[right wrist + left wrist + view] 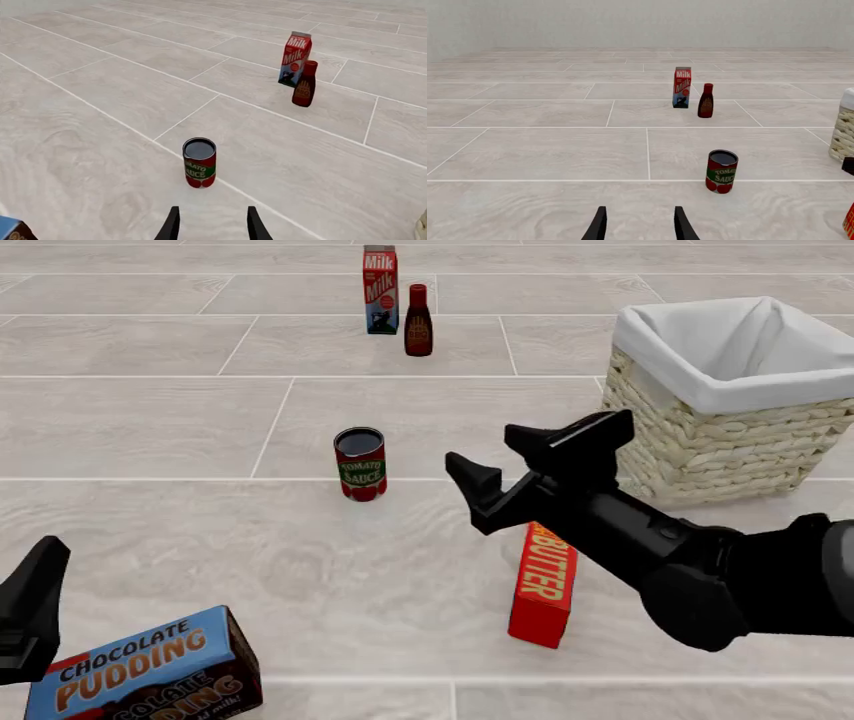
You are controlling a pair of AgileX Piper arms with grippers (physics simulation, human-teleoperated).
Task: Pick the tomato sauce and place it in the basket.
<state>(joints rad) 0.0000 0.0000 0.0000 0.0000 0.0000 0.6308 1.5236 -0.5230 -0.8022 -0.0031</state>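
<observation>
- Nearest the camera, the left gripper (30,615) is cut off at the frame edge beside the chocolate pudding box (144,668); its wrist view shows its fingers apart.
- Mid-table, the right gripper (541,463) hangs with its fingers spread, empty; the butter box (542,585) below could be bumped.
- Beyond it, the tomato sauce (359,464) stands upright, apart from everything; an off-centre close might tip it.
- Farther right, the basket (707,430) is cropped, its open top showing.
</observation>
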